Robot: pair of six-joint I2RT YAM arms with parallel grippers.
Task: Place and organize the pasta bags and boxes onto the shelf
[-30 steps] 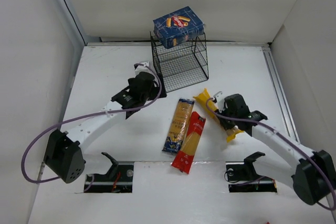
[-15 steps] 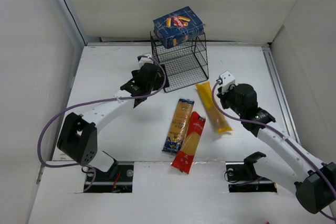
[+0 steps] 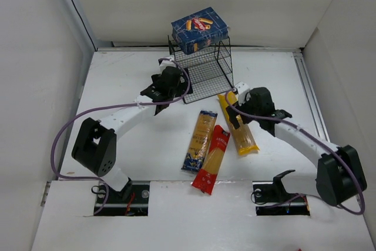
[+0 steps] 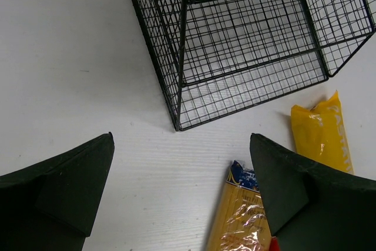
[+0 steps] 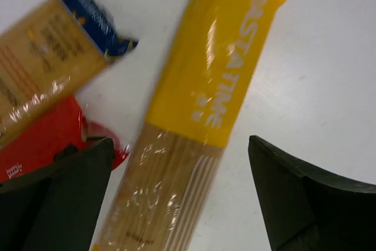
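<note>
Sitting on top of the shelf point(image 3: 202, 74) at the far middle of the table point(image 3: 117, 80), the blue box point(image 3: 200, 30) is resting turned a little askew to the wire frame. Three long packets are lying on the table near of the shelf. The yellow packet point(image 3: 238, 123) is lying to the right, its far end just beside the shelf's near right corner. The orange packet point(image 3: 201, 139) is lying left of it, with its dark blue end pointing near. The red packet point(image 3: 212, 158) is lying between them and nearer, its far end touching or overlapping the orange one. The right gripper point(image 5: 179, 186) is hanging over the yellow packet with its fingers point(image 5: 64, 174) spread wide, one on each side of the packet; whether they are touching it cannot be told. The left gripper point(image 4: 182, 174) is hovering just left of the shelf's near left corner, its fingers point(image 4: 70, 186) spread apart and grasping nothing.
</note>
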